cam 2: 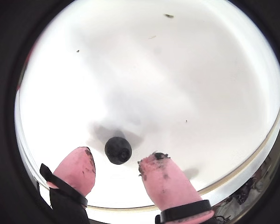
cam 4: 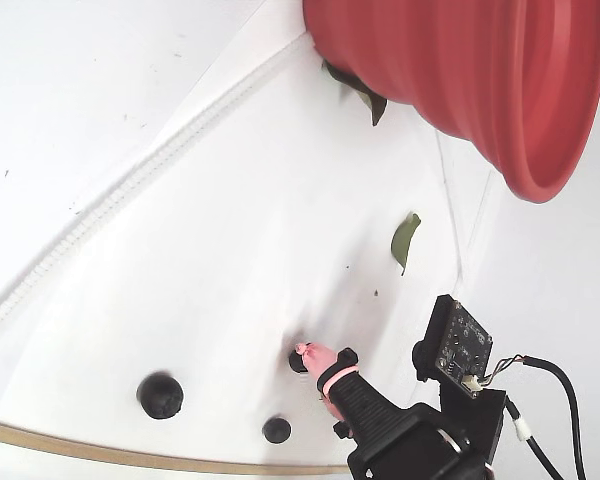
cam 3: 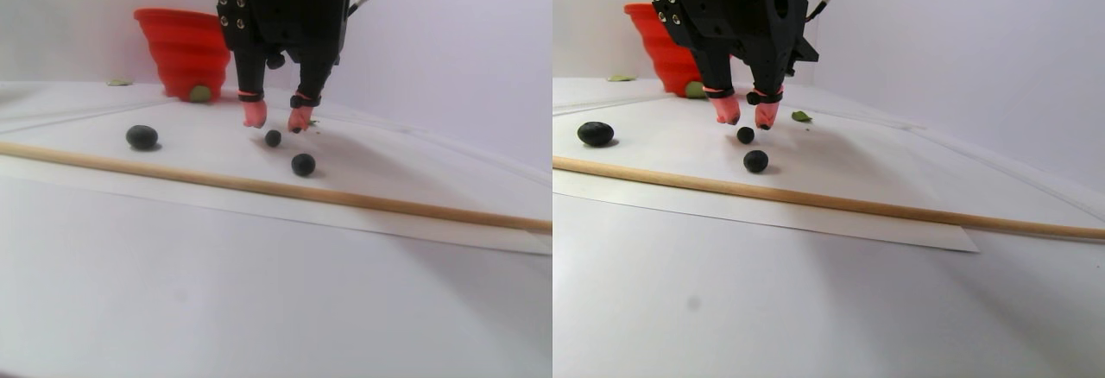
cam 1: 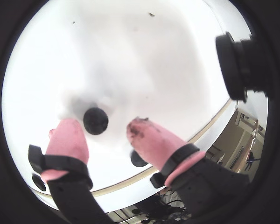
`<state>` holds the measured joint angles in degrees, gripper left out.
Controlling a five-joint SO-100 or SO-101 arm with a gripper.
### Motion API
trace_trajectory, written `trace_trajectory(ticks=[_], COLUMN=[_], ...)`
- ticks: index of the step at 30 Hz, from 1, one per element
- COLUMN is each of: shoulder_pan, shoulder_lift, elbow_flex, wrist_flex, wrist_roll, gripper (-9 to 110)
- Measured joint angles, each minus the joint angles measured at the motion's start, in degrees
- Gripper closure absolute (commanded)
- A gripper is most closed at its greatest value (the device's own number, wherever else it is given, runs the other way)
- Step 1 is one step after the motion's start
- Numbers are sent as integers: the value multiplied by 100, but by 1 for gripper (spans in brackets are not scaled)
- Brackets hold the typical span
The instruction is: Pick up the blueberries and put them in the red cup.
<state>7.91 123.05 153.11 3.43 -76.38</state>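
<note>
We see a white table (cam 3: 259, 292) edged by a wooden strip (cam 3: 345, 198), pale walls behind. The gripper (cam 2: 116, 170) hangs open and empty — a blueberry (cam 2: 118, 150) lies between its pink fingertips (cam 2: 164, 182). The red cup (cam 3: 183, 50) stands well behind.

A white matte table (cam 3: 259, 292) is seen in the stereo pair view, with a thin white sheet (cam 3: 414, 192) laid on it. A long pale wooden rod (cam 3: 388, 204) is laid across the sheet's near edge. Three small round dark blueberries are set on the sheet: one far left (cam 3: 142, 136), one in the middle (cam 3: 273, 138), one nearer (cam 3: 303, 165). At the far left a large ridged red plastic cup (cam 3: 183, 50) is placed, with small green leaves (cam 4: 405, 240) close by.
</note>
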Motion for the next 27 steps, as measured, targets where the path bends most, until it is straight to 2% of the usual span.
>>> trace_trajectory(ticks=[27], shoulder_pan=[-9], shoulder_lift=[-457], elbow_flex=[-9], wrist_flex=[-448], wrist_roll=[237], gripper=[83])
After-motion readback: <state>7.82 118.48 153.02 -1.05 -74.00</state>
